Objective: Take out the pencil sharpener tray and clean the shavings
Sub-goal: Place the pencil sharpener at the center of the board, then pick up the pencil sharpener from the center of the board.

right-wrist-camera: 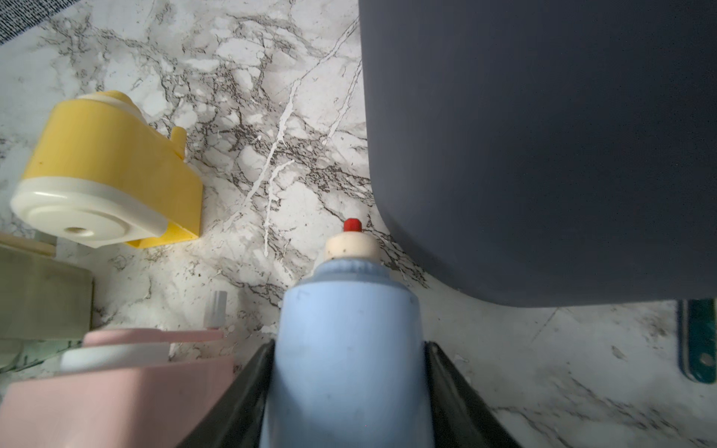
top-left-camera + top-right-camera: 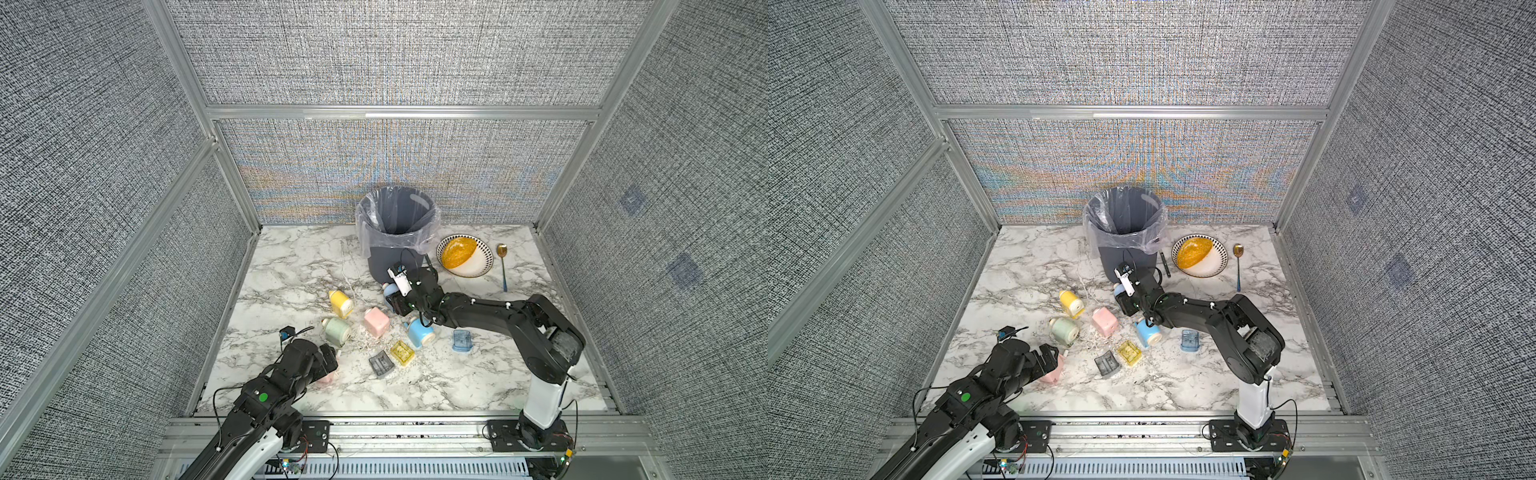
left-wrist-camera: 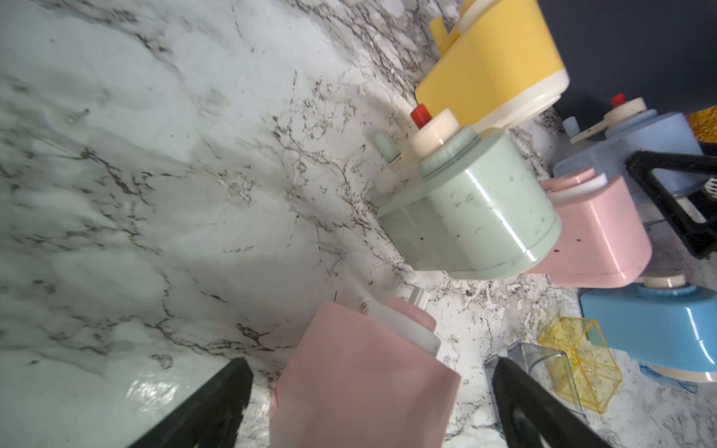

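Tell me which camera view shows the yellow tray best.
The left wrist view: the yellow tray is close there, clear walls and specks inside visible. Both top views show it small, beside the grey tray. The right wrist view misses it.

Marble table (image 2: pixel 291 266) carries sharpeners (image 2: pixel 376 322), loose trays (image 2: pixel 402 353), shavings (image 2: pixel 363 337), bin (image 2: pixel 382 262), bowl (image 2: pixel 478 264), spoon (image 2: pixel 503 266).

No writing, label or number can be read anywhere.

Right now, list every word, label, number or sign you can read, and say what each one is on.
No text can be read.
White tag on the right arm: dark marks, too small to read.
Green dot on the left arm: no lettering.
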### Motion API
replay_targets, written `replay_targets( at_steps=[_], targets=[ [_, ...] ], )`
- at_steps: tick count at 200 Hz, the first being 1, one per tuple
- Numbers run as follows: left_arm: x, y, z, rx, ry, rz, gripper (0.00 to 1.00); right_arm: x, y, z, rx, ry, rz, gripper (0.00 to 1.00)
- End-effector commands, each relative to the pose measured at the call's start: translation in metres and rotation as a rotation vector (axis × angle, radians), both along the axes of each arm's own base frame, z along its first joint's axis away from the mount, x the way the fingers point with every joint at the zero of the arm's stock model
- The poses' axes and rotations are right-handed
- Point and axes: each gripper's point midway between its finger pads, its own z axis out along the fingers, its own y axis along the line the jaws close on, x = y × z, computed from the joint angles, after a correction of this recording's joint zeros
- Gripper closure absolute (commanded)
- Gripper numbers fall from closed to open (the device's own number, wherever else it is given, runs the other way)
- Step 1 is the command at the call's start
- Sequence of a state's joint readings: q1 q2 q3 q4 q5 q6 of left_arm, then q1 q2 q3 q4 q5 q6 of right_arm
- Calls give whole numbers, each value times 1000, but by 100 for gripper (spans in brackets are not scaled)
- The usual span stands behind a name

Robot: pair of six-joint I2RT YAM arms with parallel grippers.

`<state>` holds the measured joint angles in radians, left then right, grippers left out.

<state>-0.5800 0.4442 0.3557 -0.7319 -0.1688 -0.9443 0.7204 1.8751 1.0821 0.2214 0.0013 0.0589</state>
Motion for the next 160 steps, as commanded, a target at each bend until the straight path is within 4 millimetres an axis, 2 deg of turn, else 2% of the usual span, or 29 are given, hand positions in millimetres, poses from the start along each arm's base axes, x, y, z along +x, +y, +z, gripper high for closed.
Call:
replay_targets(
  at_steps=[1, 42, 58, 98, 121, 160],
  targets=[
    [5, -15, 2, -65, -10, -28, 0, 4, 0, -2, -3, -26, -5, 46],
    [6, -26, -4, -96, 9, -67, 0, -4, -6, 5, 9, -25, -12, 31],
    [5, -29, -8, -98, 24, -79, 0, -7, -7, 16, 21, -30, -11, 23],
    [4, -38, -12, -152, 38, -97, 0, -17, -13, 48, 53, -27, -26, 12],
    [4, -45, -11, -192, 38, -106, 0, -31, -15, 59, 55, -18, -23, 6],
    [1, -56, -13, -267, 65, -120, 0, -65, -19, 69, 71, -1, -34, 4]
  ],
)
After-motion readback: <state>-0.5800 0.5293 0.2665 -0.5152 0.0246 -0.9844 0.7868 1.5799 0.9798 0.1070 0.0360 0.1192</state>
